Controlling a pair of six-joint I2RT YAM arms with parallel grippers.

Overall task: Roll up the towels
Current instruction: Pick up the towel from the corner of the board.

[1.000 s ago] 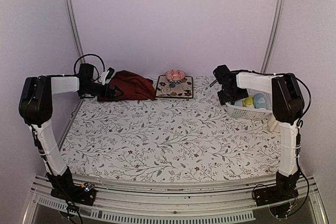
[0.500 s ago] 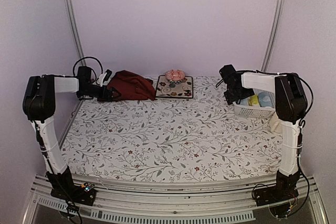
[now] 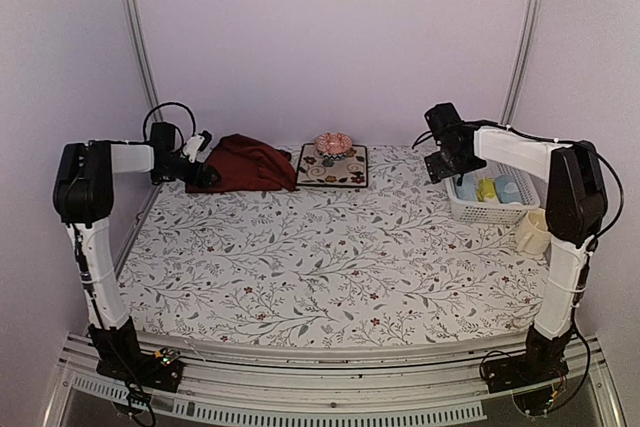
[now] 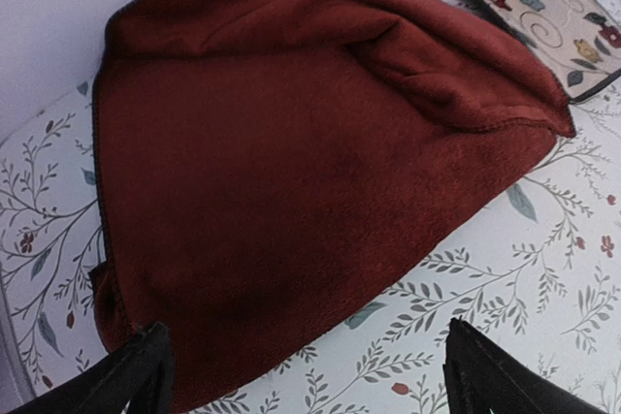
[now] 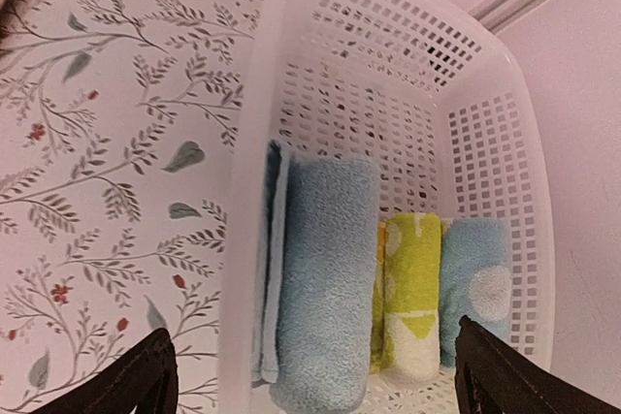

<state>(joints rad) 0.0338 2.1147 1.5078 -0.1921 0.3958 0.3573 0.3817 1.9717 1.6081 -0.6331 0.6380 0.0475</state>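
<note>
A crumpled dark red towel (image 3: pixel 245 163) lies at the back left of the table. My left gripper (image 3: pixel 207 172) hovers open at its left edge. In the left wrist view the red towel (image 4: pixel 291 162) fills the frame, with the open left gripper (image 4: pixel 310 380) over its near hem. My right gripper (image 3: pixel 450 165) hangs open above the left end of a white basket (image 3: pixel 490 211). Inside the basket (image 5: pixel 254 143) lie three rolled towels: a pale blue one (image 5: pixel 325 269), a yellow one (image 5: pixel 412 288) and a light blue dotted one (image 5: pixel 480 283). The right gripper (image 5: pixel 315 380) holds nothing.
A square beige floral mat (image 3: pixel 333 167) with a pink-topped bowl (image 3: pixel 333 144) sits right of the red towel, against the back wall. A cream cup (image 3: pixel 533 231) stands in front of the basket near the right wall. The white floral covering (image 3: pixel 320 267) spreads over the table.
The right gripper rose over the basket. The left arm drew slightly back toward the left wall. Both grippers stayed open.
</note>
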